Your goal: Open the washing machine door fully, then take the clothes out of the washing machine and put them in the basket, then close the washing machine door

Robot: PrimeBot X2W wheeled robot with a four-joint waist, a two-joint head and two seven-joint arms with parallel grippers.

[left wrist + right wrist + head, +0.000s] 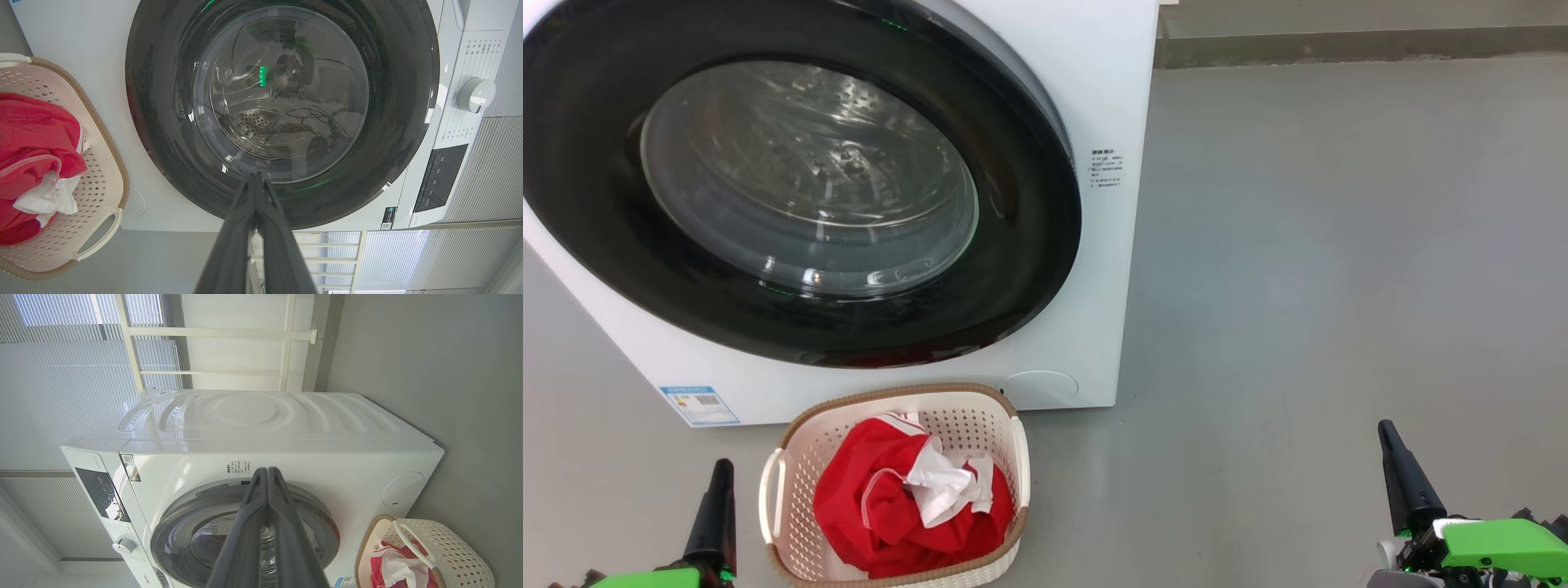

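Grippers: left gripper (720,474) and right gripper (1390,437) hang low at the head view's bottom corners, each pair of dark fingers pressed together on nothing, so both are closed and empty.
Door: the washing machine door (792,188) sits flat against the front of the washing machine (1111,98). As far as the right wrist view shows, its black rim is flush, and it looks shut.
Clothes: the clothes (882,498), red with white panels, lie heaped inside the basket (890,394), with nothing trailing over the rim.
Basket: on the floor (1339,245), just in front of the machine's lower front edge, below the door and near the left gripper.
Step in hand: by the look of it the last one — closing the door — is done or all but done. No red fabric shows through the glass.
Next move: judged to call for little more than confirming the latch. A light push on the black rim with closed fingertips would settle it, keeping clear of the basket.
Left wrist view: looks square into the glass and shows the perforated drum (261,126), the dial (476,94) and the dark control panel (439,179), which lie beyond the head view's framing.
Right wrist view: supplies the machine's ribbed top and the window blinds (61,396) behind it — ground the head view leaves out.
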